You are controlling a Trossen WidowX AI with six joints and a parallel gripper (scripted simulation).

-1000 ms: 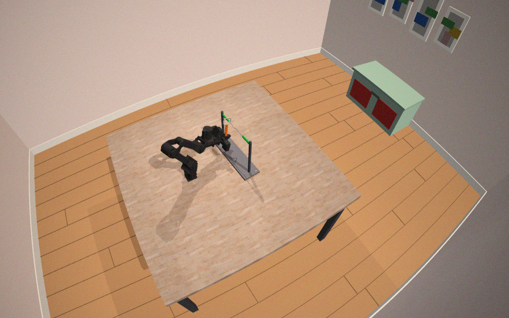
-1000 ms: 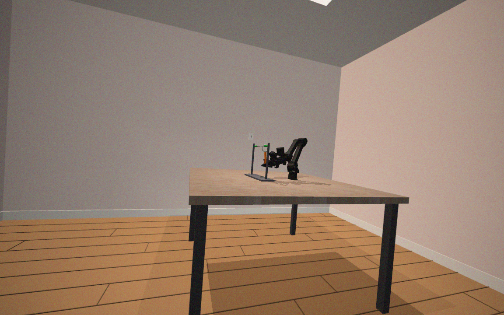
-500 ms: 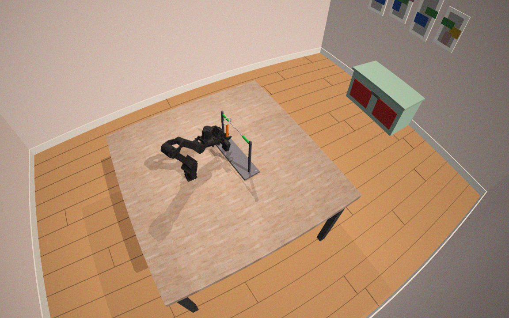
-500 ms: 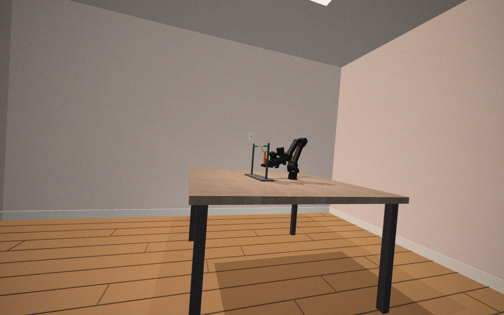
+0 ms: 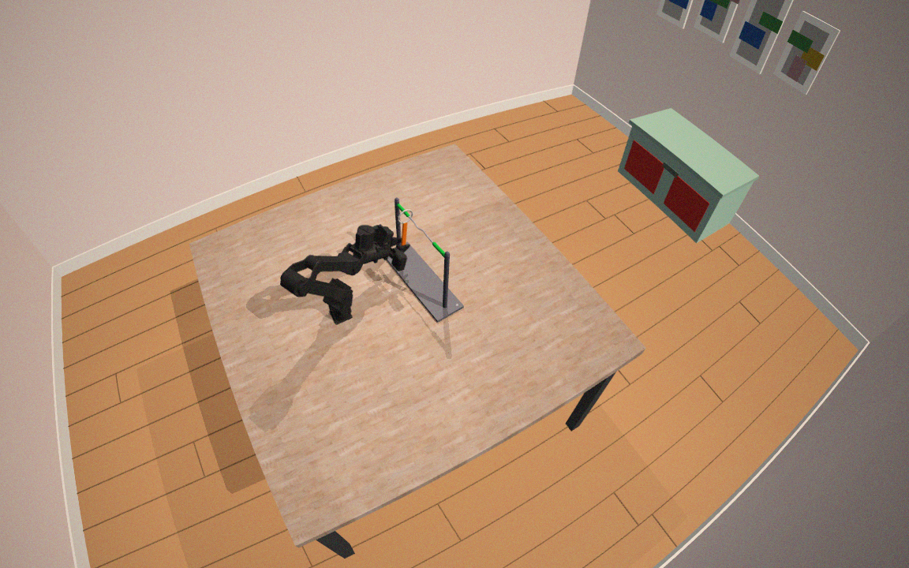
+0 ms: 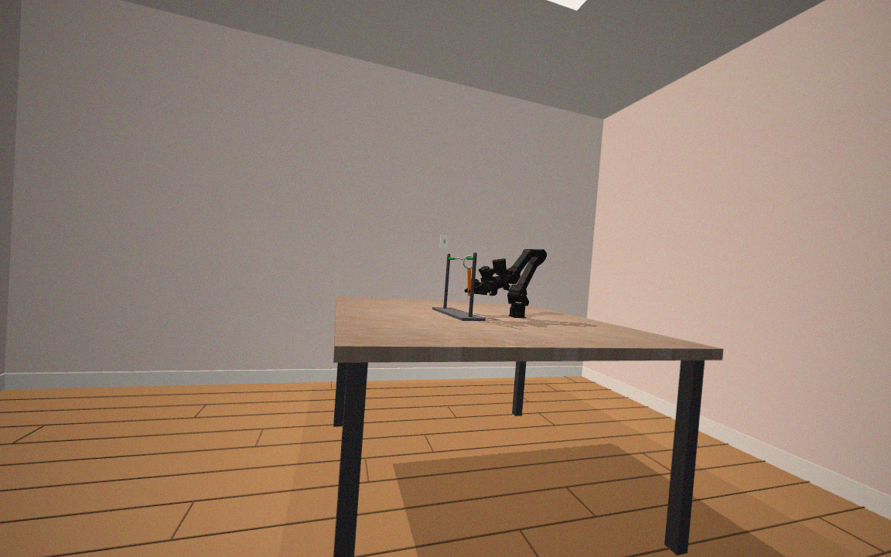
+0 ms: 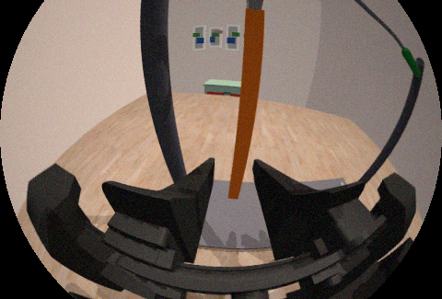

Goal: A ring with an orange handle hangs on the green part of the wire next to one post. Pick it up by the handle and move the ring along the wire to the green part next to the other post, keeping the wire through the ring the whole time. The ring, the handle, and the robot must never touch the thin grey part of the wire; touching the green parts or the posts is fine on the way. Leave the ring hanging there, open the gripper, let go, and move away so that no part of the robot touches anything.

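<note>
The ring (image 5: 406, 222) (image 6: 467, 263) hangs on the green part beside the far-left post (image 5: 397, 224) in the top view, with the wire through it. Its orange handle (image 5: 404, 234) (image 6: 469, 280) (image 7: 250, 83) points down. My gripper (image 5: 403, 254) (image 7: 234, 163) is partly open. The handle's lower end shows between the spread fingers in the wrist view, with a visible gap on each side. The thin grey wire (image 7: 364, 2) runs to the other green part (image 5: 439, 248) (image 7: 411, 62), next to the other post (image 5: 446, 282) (image 7: 401, 124). The ring is outside the wrist view.
The posts stand on a grey base plate (image 5: 429, 285) (image 6: 455, 314) on the wooden table (image 5: 514, 338) (image 6: 393, 332). The left post in the wrist view (image 7: 157, 60) rises close beside the handle. A green cabinet (image 5: 697, 151) stands away on the floor.
</note>
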